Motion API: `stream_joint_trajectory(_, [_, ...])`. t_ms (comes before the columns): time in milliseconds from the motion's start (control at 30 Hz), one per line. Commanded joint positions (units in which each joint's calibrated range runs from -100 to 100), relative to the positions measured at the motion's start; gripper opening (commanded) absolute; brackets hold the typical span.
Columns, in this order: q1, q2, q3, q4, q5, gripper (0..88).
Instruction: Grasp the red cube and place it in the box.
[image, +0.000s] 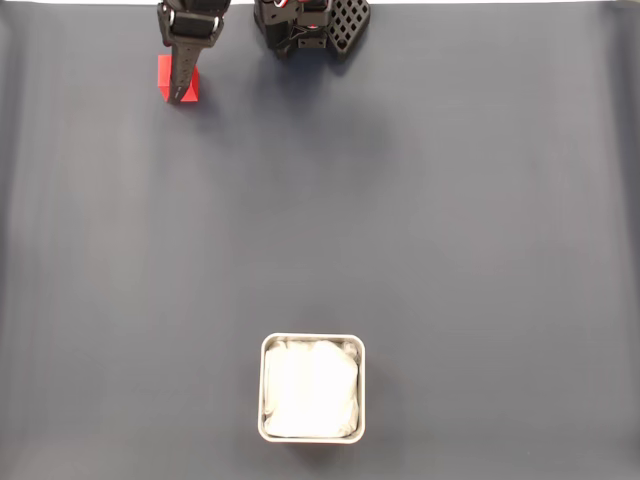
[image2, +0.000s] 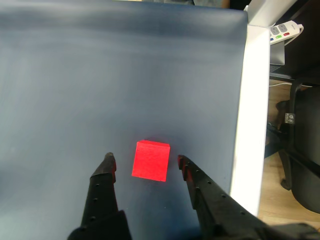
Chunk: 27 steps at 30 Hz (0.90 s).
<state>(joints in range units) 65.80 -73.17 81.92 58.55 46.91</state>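
Note:
The red cube (image: 166, 78) sits on the dark mat at the top left of the fixed view, partly covered by my gripper (image: 183, 92) above it. In the wrist view the red cube (image2: 150, 160) lies between my two black fingertips, the gripper (image2: 145, 161) open around it with a gap on each side. The box (image: 312, 432), a grey metal tray with a white wrinkly lining, stands far off at the bottom centre of the fixed view.
The arm's black base (image: 310, 25) stands at the top centre of the fixed view. In the wrist view, the table's white edge (image2: 247, 115) runs down the right, with a power strip (image2: 283, 31) and a chair (image2: 305, 165) beyond it.

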Motion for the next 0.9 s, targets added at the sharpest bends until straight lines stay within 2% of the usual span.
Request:
stream_joint_trajectory(0, [0.8, 0.8, -0.1, -1.4, 0.6, 29.5])
stream_joint_trajectory(500, [1.8, 0.5, 0.4, -1.0, 1.1, 26.0])
stream_joint_trajectory(867, [2.3, -0.1, 0.4, -0.4, 1.7, 18.4])
